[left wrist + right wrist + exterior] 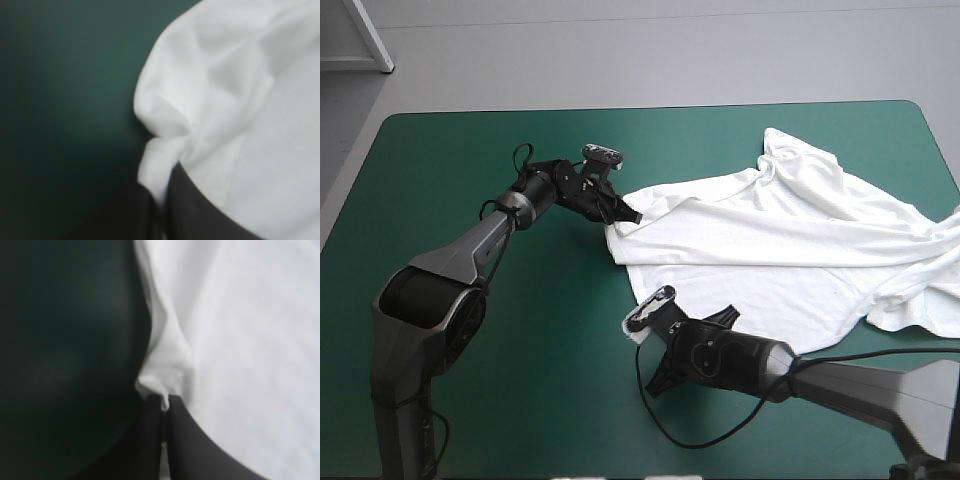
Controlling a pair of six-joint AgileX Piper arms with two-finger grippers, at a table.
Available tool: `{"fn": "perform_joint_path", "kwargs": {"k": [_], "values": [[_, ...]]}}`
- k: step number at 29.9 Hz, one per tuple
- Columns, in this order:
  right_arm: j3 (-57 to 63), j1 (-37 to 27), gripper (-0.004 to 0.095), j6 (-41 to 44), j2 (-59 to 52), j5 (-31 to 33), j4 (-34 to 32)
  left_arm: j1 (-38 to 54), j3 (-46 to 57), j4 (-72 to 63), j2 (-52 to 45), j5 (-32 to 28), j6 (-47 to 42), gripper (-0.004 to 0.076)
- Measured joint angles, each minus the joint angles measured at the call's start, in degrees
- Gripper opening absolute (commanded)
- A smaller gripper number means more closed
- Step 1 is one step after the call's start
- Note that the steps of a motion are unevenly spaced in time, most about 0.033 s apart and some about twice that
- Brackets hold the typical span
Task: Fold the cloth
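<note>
The white T-shirt [780,240] lies spread and wrinkled over the right half of the teal-green table, its far right part bunched at the table's right edge. My left gripper [626,217] is shut on the T-shirt's far left corner; cloth [165,150] puckers at the black fingertips [200,210]. My right gripper [642,328] is shut on the T-shirt's near left corner, low on the table. In the right wrist view a pinched fold of the T-shirt [165,377] sits right at the meeting fingers [150,440].
Bare teal-green cover [470,200] stretches over the whole left half of the table and along the near edge. The T-shirt reaches the right edge of the table [950,170].
</note>
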Motion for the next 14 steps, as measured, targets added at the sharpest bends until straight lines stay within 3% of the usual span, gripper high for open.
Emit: {"fn": "perform_joint_path", "kwargs": {"k": [7,14], "values": [[-7.84,-0.06,-0.0018,1.23,-14.71,13.80,-8.33,-0.02,-5.61,0.19,-11.97,1.67,-0.97,-0.0010],[-29.82,-0.10,-0.0018,-8.81,-23.44,23.76,-11.33,-0.02,-17.57,0.23,-24.03,6.36,-1.14,-0.0010]]}}
